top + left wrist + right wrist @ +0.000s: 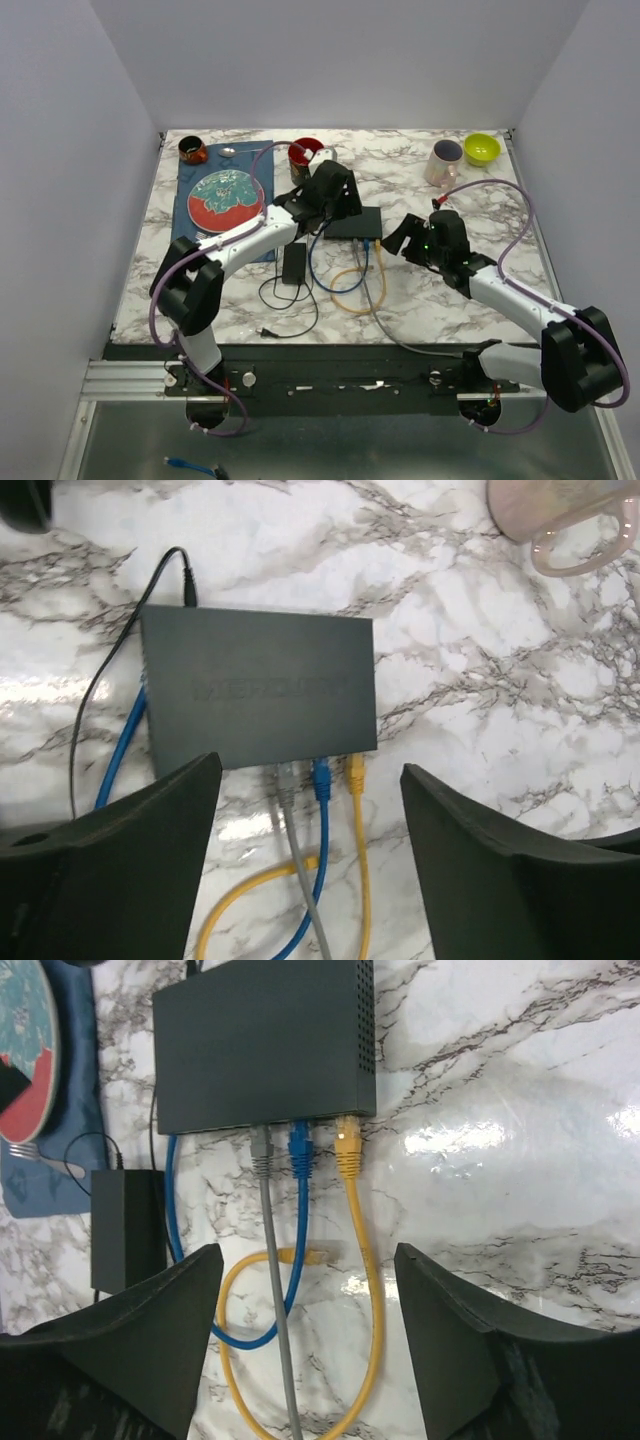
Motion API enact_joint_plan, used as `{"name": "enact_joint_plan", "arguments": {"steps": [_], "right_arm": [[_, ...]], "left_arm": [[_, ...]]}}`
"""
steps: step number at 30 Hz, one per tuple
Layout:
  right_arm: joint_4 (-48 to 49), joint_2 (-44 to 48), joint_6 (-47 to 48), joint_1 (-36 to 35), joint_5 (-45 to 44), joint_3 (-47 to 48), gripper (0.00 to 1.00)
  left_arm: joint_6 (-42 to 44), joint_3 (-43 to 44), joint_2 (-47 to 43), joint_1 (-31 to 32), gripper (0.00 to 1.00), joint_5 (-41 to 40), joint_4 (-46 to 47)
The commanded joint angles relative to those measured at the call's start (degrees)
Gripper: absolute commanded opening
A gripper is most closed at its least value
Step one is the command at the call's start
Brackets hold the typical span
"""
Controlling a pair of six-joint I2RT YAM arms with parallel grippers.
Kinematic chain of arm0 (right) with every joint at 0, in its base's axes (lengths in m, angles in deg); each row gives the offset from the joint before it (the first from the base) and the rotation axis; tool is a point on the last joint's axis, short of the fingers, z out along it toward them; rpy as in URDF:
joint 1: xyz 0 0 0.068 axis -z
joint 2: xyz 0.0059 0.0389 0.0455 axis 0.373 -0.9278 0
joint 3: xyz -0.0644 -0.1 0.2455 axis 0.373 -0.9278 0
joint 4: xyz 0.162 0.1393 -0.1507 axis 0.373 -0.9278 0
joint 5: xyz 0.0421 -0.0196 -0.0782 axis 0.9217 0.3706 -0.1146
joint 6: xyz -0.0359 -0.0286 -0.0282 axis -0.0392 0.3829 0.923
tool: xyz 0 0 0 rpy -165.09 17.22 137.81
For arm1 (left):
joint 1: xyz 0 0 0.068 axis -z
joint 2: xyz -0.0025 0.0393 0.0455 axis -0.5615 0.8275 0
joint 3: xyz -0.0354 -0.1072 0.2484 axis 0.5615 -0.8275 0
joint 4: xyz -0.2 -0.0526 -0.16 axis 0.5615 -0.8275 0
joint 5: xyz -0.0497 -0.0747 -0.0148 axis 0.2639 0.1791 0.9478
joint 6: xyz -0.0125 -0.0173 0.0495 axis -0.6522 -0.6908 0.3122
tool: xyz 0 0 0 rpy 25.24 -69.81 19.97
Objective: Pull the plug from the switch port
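Three plugs (300, 1150) seated in the switch (262, 1040) at mid-tabletop (450, 290) | left claw (308, 775) spread wide, empty | right claw (308, 1255) spread wide, empty | wrist views: power brick (128, 1228) shown by right only, mug (560, 520) by left only

Pink mug (560, 515) cropped at top edge, switch (260, 690) lettering faint but legible

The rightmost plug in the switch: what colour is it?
The plug is yellow, clearest in the right wrist view.
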Motion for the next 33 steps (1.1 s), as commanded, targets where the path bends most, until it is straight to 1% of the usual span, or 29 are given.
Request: {"name": "enact_joint_plan", "arguments": {"steps": [1,3,4,7,11,12,14,16,17,18,19,20,22,23,25,26,27,29,30,32,33], "right_arm": [[0.92,-4.96,-0.84,0.09,2.35,1.77,0.76],[2.23,-6.28,-2.33,0.09,2.62,1.77,0.73],[2.85,-7.15,-2.77,0.09,2.79,1.59,0.72],[5.48,-8.21,-3.83,0.18,3.94,1.59,0.69],[8.12,-9.18,-3.66,0.35,5.51,2.64,0.66],[8.74,-9.10,-3.48,0.35,5.78,2.91,0.66],[9.62,-9.36,-3.13,0.35,6.40,4.05,0.65],[9.62,-11.46,-2.86,0.35,7.19,7.12,0.61],[9.27,-12.77,-3.04,0.44,8.15,8.35,0.59],[9.10,-15.05,-3.30,0.35,8.77,11.23,0.54],[9.01,-16.55,-3.56,0.44,9.47,12.48,0.53],[8.92,-17.70,-4.44,0.44,10.52,13.80,0.51],[9.01,-20.94,-5.14,0.35,11.06,16.78,0.48],[9.01,-22.01,-5.58,0.35,11.23,17.76,0.47],[8.83,-25.42,-5.76,0.44,12.20,20.99,0.42],[8.48,-26.75,-5.94,0.35,12.72,21.97,0.40],[8.39,-27.89,-6.03,0.35,13.42,23.03,0.36],[7.61,-30.96,-5.94,0.44,14.31,25.48,0.33],[7.34,-31.76,-6.03,0.44,14.75,25.93,0.29],[6.90,-33.61,-6.11,0.44,15.01,26.64,0.24],[6.90,-34.14,-6.20,0.44,15.10,26.64,0.21]], "left_arm": [[3.72,6.95,8.14,-1.35,0.69,6.37,-2.08],[3.98,8.98,11.49,-2.05,0.62,6.82,-2.96],[4.07,9.25,12.28,-2.40,0.54,7.08,-3.06],[2.67,7.32,14.04,-4.51,0.43,10.41,-0.43],[-1.72,-0.74,11.77,-7.76,0.43,15.60,6.60],[-2.34,-2.42,10.63,-8.11,0.43,16.91,10.00],[-3.92,-7.33,6.69,-8.56,0.46,17.63,13.54],[-4.80,-10.42,4.21,-8.56,0.49,19.29,18.55],[-5.85,-13.48,2.11,-8.56,0.51,20.17,20.48],[-6.47,-15.08,1.13,-8.56,0.53,21.22,24.67],[-7.26,-16.75,0.25,-8.56,0.54,23.23,26.72],[-8.05,-19.73,-1.32,-8.56,0.57,24.04,28.48],[-9.55,-22.47,-3.08,-8.47,0.61,25.10,32.53],[-9.90,-23.87,-4.83,-8.47,0.69,25.10,33.58],[-11.57,-27.74,-6.34,-8.30,0.82,25.19,36.57],[-11.92,-30.02,-7.30,-8.21,0.99,25.36,37.71],[-12.36,-30.91,-7.57,-8.12,0.99,25.45,39.64],[-13.07,-32.67,-7.32,-7.94,0.99,26.15,42.02],[-13.16,-34.24,-7.05,-7.94,0.99,26.85,44.82],[-14.82,-36.27,-5.83,-7.85,0.99,27.73,49.13],[-15.44,-38.63,-5.38,-7.85,0.97,27.82,54.54]]}}
